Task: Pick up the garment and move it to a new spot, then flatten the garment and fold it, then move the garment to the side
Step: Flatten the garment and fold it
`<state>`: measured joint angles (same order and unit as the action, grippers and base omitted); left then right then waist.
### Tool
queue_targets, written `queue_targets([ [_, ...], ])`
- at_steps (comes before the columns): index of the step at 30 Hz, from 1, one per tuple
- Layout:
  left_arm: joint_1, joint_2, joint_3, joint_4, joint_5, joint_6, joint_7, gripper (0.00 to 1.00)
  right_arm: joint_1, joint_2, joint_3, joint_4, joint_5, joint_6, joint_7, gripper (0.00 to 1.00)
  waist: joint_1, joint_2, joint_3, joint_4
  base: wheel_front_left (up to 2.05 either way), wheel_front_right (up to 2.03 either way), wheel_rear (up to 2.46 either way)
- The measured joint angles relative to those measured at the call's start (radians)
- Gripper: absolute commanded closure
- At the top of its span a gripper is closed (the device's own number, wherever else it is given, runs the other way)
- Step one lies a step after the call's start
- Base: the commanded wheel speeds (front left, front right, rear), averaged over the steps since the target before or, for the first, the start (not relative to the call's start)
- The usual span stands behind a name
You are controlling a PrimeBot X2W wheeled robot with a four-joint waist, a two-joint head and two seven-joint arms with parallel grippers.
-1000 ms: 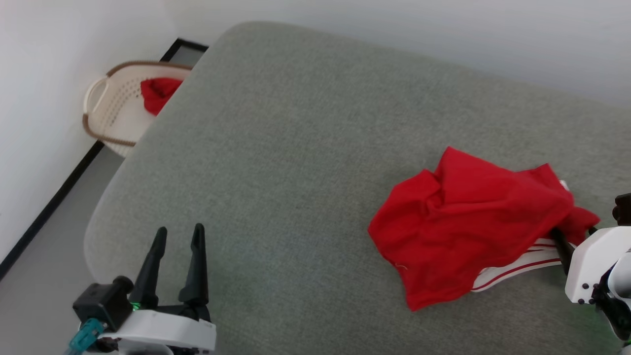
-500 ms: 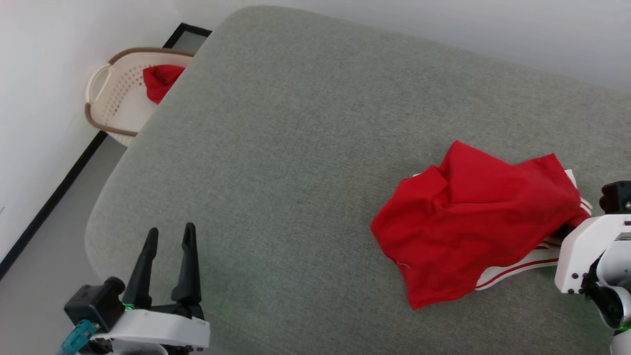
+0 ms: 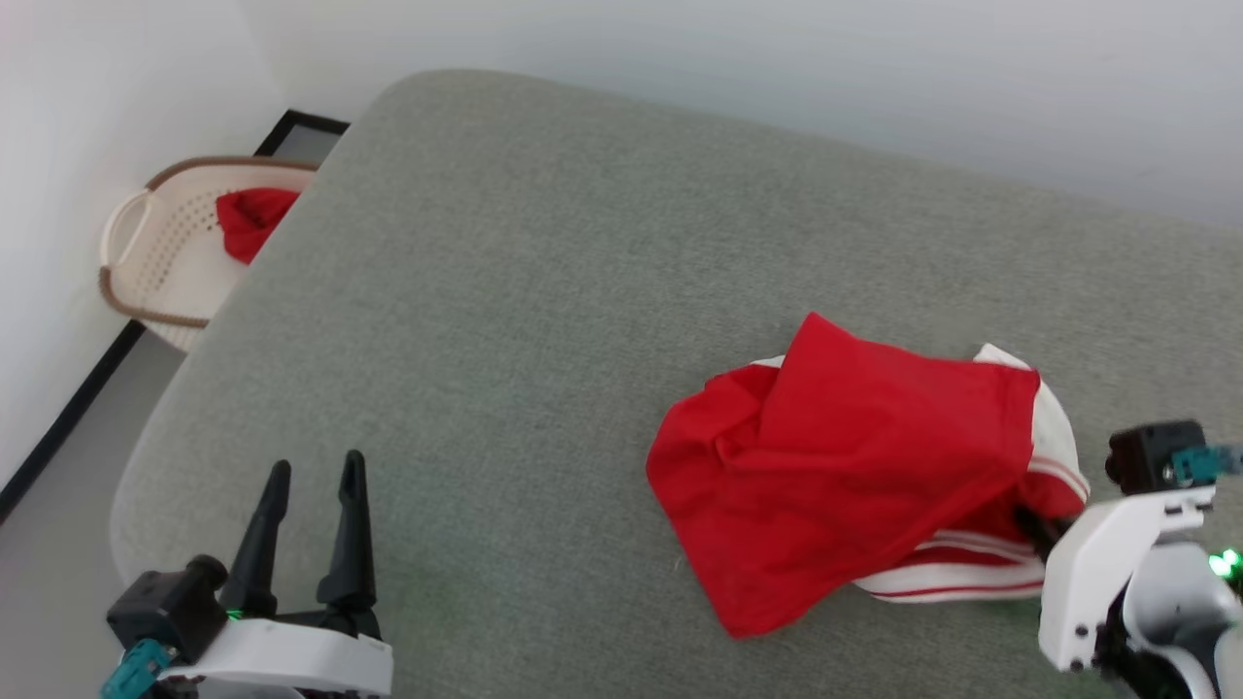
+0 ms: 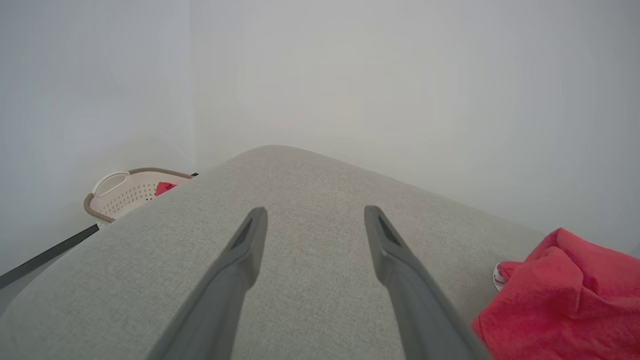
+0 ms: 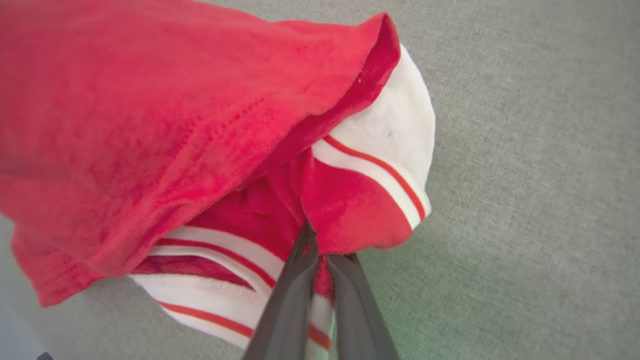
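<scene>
Pinching red fabric by its striped trim in the right wrist view, the right gripper (image 5: 314,239) is clamped on the garment (image 3: 855,476) near the right edge of the cushion (image 3: 544,291); the head view hides that pinch. The left gripper (image 3: 316,471) stands spread at the near left corner.

Grey upholstered surface (image 3: 505,291): a wide bare stretch runs from the left tool (image 3: 317,462) across to the garment (image 3: 835,466), passable throughout. The garment lies heaped at the right, blocking that side, with the right tool (image 5: 318,250) clamped on its fabric. Wall (image 3: 680,58) bounds the far edge. Basket (image 3: 170,257) stands on the floor beside the far left corner.
</scene>
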<state>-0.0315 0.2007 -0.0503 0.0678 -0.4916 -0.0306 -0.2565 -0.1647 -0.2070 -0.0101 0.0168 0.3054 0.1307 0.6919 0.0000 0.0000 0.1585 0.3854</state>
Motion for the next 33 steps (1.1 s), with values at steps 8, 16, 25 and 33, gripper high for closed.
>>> queue_targets([
  [8,0.018,0.015,0.015,-0.017,-0.010,0.010,0.007,0.00,0.156,0.061,-0.033,-0.132,0.001,0.000,0.093,1.00,0.0000,0.0000,-0.020,-0.046,0.00,0.00,0.00],
  [16,0.032,0.024,0.025,-0.025,-0.011,0.019,0.008,0.00,0.222,0.117,-0.065,-0.163,-0.007,0.000,0.082,0.00,0.0000,0.0000,-0.028,-0.082,0.00,0.00,0.00],
  [25,0.036,0.026,0.024,-0.024,-0.014,0.021,0.005,0.00,0.200,0.108,-0.092,-0.273,0.021,0.000,0.100,0.00,0.0001,0.0000,-0.035,-0.105,0.00,0.00,0.00],
  [33,0.023,0.016,0.000,-0.027,-0.009,0.005,0.001,0.00,0.077,0.054,-0.140,-0.234,-0.003,0.000,0.058,0.00,0.0001,0.0000,-0.019,-0.088,0.00,0.00,0.00],
])
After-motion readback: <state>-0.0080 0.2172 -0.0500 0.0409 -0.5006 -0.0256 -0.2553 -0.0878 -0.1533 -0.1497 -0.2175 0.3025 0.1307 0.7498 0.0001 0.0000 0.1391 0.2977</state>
